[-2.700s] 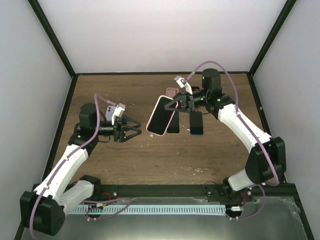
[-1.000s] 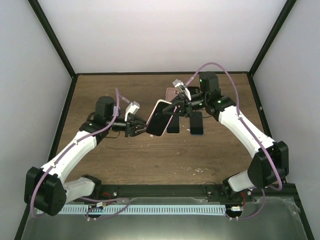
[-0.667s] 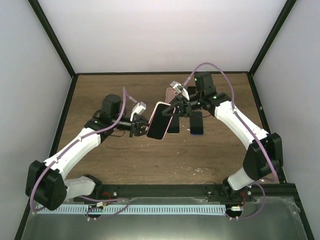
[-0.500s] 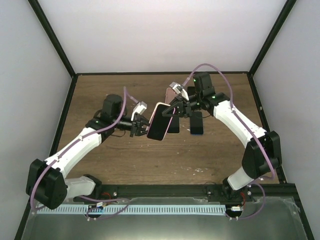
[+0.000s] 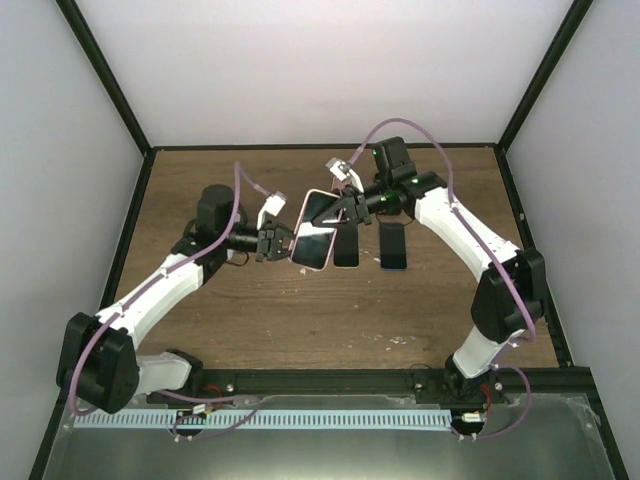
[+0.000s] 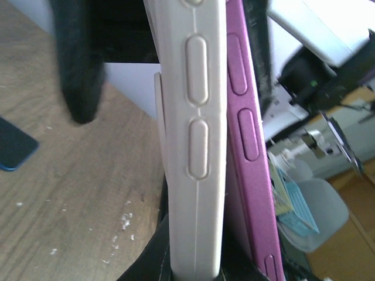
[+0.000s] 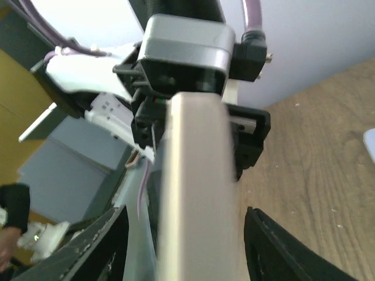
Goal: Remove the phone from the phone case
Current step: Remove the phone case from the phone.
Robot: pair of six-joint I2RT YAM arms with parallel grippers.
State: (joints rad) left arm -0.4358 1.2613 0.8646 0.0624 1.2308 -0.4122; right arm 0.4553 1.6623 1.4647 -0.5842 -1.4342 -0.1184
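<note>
The phone in its pale pink phone case hangs above the table between both arms. My left gripper is shut on its lower left end. In the left wrist view the whitish case edge stands upright between my left gripper's black fingers, and the purple phone side lies right beside it, parted a little from it. My right gripper is at the upper right end. In the right wrist view the blurred case edge runs between the fingers of the right gripper, which stand open, clear of it on both sides.
Two dark phones lie flat on the brown table just right of the held one. A blue phone corner shows in the left wrist view. Black frame posts and white walls bound the table.
My left gripper has shut on the lower end of the cased phone. My right gripper has opened and let go of the upper end, and its arm shifted left.
</note>
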